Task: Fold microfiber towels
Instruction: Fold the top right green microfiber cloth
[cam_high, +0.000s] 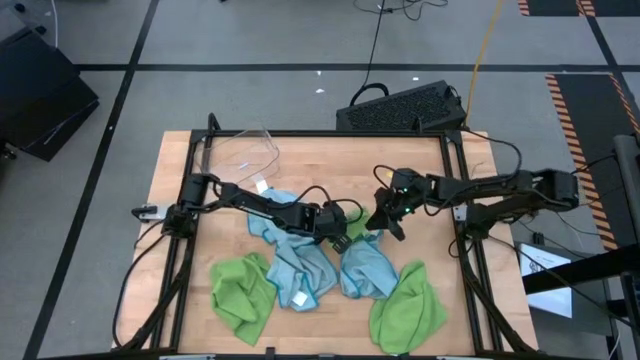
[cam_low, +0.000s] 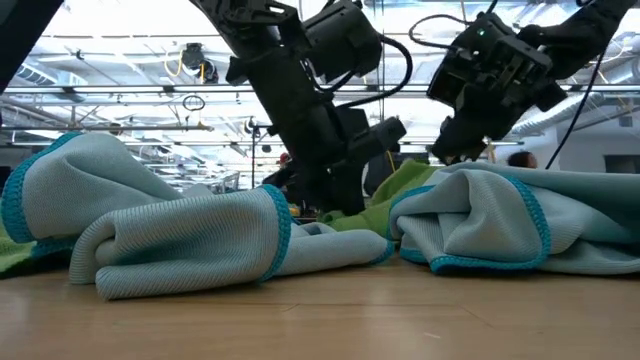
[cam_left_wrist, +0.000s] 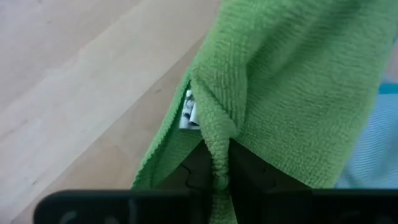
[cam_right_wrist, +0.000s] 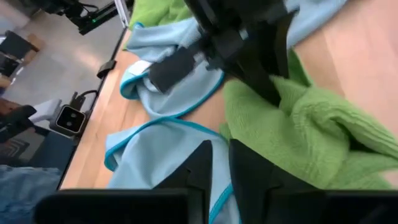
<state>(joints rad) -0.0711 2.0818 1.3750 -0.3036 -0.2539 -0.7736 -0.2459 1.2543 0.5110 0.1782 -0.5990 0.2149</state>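
Several microfiber towels lie crumpled on the wooden table. A lime green towel (cam_high: 352, 230) sits at the middle, between my two grippers. My left gripper (cam_high: 337, 222) is shut on it; its white tag (cam_left_wrist: 188, 112) shows beside the fingers. My right gripper (cam_high: 384, 224) is above a light blue towel (cam_high: 366, 266) just right of the green one. Another blue towel (cam_high: 292, 248) lies under the left arm. Two more green towels (cam_high: 243, 290) (cam_high: 408, 306) lie near the front edge. My left gripper pinches a raised fold of the green towel (cam_left_wrist: 217, 163) between its two fingers, close to the tag. The fingers slant down from the table's left. The rest of the towel spreads away beyond them and lies on the table. My right gripper has nothing between its two fingers (cam_right_wrist: 200, 167). It slants down from the table's right. In the low view its tips show above the towel's raised hump (cam_low: 470, 172), and the towel lies on the table.
A clear plastic bin (cam_high: 247, 150) stands at the table's far left. A black keyboard (cam_high: 402, 108) lies beyond the far edge. Bare wood shows at the far middle and far right of the table.
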